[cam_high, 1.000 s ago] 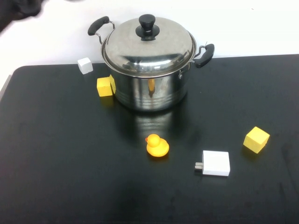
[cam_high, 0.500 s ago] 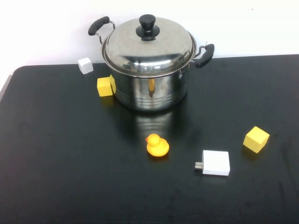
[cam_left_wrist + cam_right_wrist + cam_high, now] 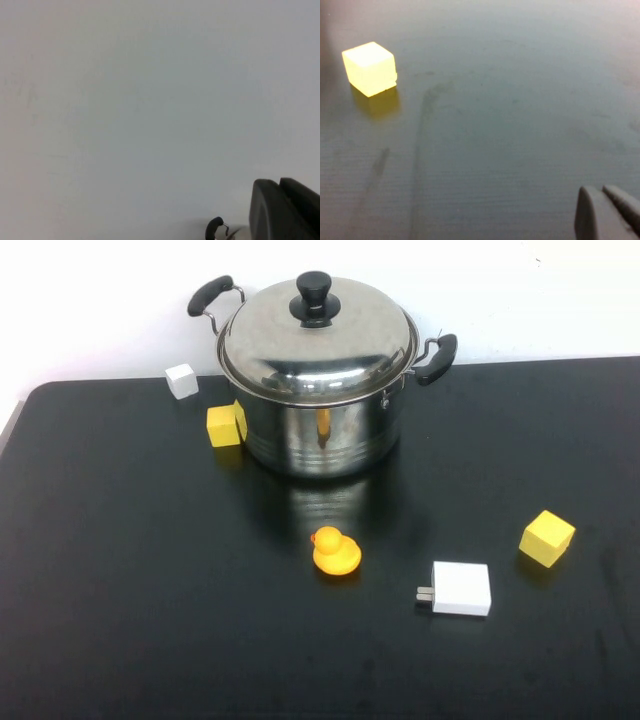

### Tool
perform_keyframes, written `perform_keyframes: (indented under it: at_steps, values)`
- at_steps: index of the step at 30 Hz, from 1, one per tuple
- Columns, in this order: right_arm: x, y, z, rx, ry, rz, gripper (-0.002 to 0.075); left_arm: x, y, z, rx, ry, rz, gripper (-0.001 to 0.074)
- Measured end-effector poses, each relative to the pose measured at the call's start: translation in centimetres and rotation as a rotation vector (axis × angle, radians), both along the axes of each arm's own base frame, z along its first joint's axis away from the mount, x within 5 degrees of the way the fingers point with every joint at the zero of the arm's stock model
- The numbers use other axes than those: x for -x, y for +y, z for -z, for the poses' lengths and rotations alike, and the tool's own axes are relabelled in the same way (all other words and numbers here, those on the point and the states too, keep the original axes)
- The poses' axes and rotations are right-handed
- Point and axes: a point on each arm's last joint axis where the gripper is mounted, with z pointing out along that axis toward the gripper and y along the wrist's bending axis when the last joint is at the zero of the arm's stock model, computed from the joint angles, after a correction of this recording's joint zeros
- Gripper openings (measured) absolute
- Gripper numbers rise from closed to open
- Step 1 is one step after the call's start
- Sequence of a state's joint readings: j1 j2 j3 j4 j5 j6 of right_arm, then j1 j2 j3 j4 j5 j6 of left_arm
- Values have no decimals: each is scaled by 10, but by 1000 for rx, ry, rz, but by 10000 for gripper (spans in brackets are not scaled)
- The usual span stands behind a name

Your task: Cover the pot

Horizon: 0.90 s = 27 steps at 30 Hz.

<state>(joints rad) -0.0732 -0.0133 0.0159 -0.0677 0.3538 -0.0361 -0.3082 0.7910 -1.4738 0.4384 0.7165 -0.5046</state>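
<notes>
The large steel pot point(image 3: 320, 430) with two black side handles stands at the back middle of the black table point(image 3: 150, 590). The domed steel lid point(image 3: 318, 340) with a black knob point(image 3: 314, 295) sits on it, covering it. Neither gripper shows in the high view. My left gripper point(image 3: 279, 182) is shut and empty, raised and facing the white wall; one black pot handle point(image 3: 215, 228) shows beside it. My right gripper point(image 3: 602, 190) is shut and empty, low over the table near a yellow cube point(image 3: 370, 67).
A yellow cube point(image 3: 226, 425) and a white cube point(image 3: 181, 380) lie left of the pot. A yellow rubber duck point(image 3: 335, 551) sits in front of it. A white charger point(image 3: 459, 588) and another yellow cube point(image 3: 547, 538) lie at the right.
A dark part of my left arm at the top left corner of the high view one second ago has gone from view. Pot, lid and the small things have not moved.
</notes>
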Motion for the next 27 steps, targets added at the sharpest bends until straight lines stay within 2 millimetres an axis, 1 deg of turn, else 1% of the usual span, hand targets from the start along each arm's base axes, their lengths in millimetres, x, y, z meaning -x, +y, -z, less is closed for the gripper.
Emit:
perform_keyframes:
  at_steps: [1, 3, 6, 8, 10, 11, 13, 16, 18, 20, 23, 25, 27]
  values:
    - [0, 0, 0, 0, 0, 0, -2, 9, 2, 7, 1, -17, 10, 1]
    - [0, 0, 0, 0, 0, 0, -2, 21, 5, 26, -2, -14, 18, 0]
    - [0, 0, 0, 0, 0, 0, -2, 27, 5, 54, 4, 26, 38, 0]
    - [0, 0, 0, 0, 0, 0, -2, 30, 3, 73, 12, 22, 69, 0]
    - [0, 0, 0, 0, 0, 0, -2, 33, 1, 88, 8, -25, 105, 0]
    - [0, 0, 0, 0, 0, 0, -2, 36, -1, 96, 6, -77, 129, 0]
    - [0, 0, 0, 0, 0, 0, -2, 46, -1, 111, 7, -171, 168, 0]
    - [0, 0, 0, 0, 0, 0, -2, 63, 1, 134, 26, -267, 202, 0]
    - [0, 0, 0, 0, 0, 0, -2, 71, 3, 148, 42, -284, 209, 0]
    - [0, 0, 0, 0, 0, 0, -2, 76, 5, 166, 66, -261, 209, 0]
    - [0, 0, 0, 0, 0, 0, -2, 78, 8, 193, 87, -180, 191, 0]
    - [0, 0, 0, 0, 0, 0, -2, 78, 9, 211, 91, -121, 177, 0]
    - [0, 0, 0, 0, 0, 0, -2, 74, 8, 226, 92, -66, 173, 0]
